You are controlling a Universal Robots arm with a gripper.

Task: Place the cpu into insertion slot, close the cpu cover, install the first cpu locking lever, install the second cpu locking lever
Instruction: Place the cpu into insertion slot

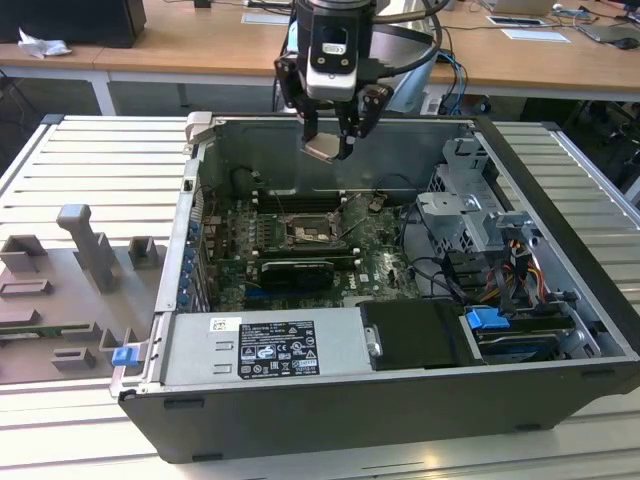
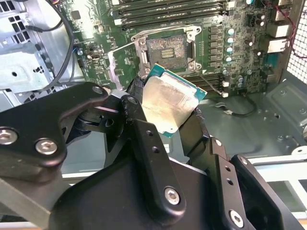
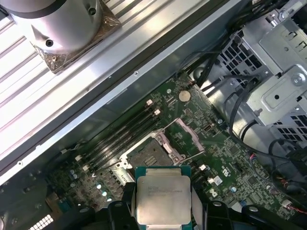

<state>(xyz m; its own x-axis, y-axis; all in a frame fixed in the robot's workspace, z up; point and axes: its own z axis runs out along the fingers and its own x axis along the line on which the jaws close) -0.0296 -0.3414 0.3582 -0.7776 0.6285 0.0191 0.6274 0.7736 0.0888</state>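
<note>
black fingers [image 2: 144, 139] sat closest to the lens in both wrist views, closed onto two opposite edges of the cpu [image 2: 168, 100] and spread no wider than the chip itself. the cpu was held clear in the air, its pale metal top facing the cameras and tilted in the second wrist view, with nothing else touching it. in the exterior view the gripper [image 1: 330, 140] hung high above the open computer case [image 1: 560, 200], well above the insertion slot [image 1: 313, 235] and a little toward the back wall. the insertion slot lay bare, its dark centre exposed inside the silver rim, so the first step was judged not yet done. the cpu cover [image 3: 184, 132] stood swung up and open beside the slot, so closing it and setting both locking levers remained; the levers themselves were too thin to make out with confidence. around the slot spread the green circuit board [image 1: 380, 260], with the long memory slots [image 2: 168, 9] just beside it on the far side. the case rested on a slatted metal counter [image 1: 80, 160], and grey fixtures [image 1: 90, 250] sat on it at the exterior view's left.
</note>
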